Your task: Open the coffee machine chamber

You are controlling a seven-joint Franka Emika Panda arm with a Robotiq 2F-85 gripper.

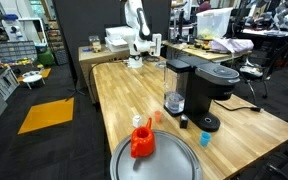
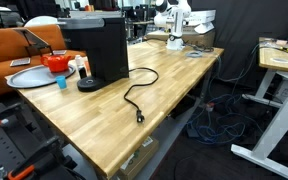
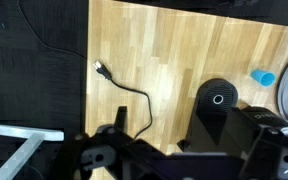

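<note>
Gripper (image 1: 156, 45): it hangs high above the table (image 1: 254, 125), near the coffee machine (image 1: 199, 95). It carries nothing that I can make out. Its jaws are apart, since the fingers show well spread along the lower edge of the wrist view. The wrist camera looks down the tabletop toward the machine, which I judge to be a lining-up posture ahead of any approach. The coffee machine stands upright toward one end of the table, with its clear water tank (image 1: 174, 92) on one side. Its cord (image 3: 134, 95) lies loose on the wood and the plug (image 3: 101, 68) is free of any socket. The chamber (image 1: 217, 72), the rounded head on top, appears shut, so the task is not yet begun. A blue cup (image 1: 205, 140) stands just beside the drip base. A red object (image 1: 141, 142) rests on a round metal tray (image 1: 119, 160) nearby. Judgement: the approach should come down onto the head where its handle lifts, keeping clear of the tank and the cup.
</note>
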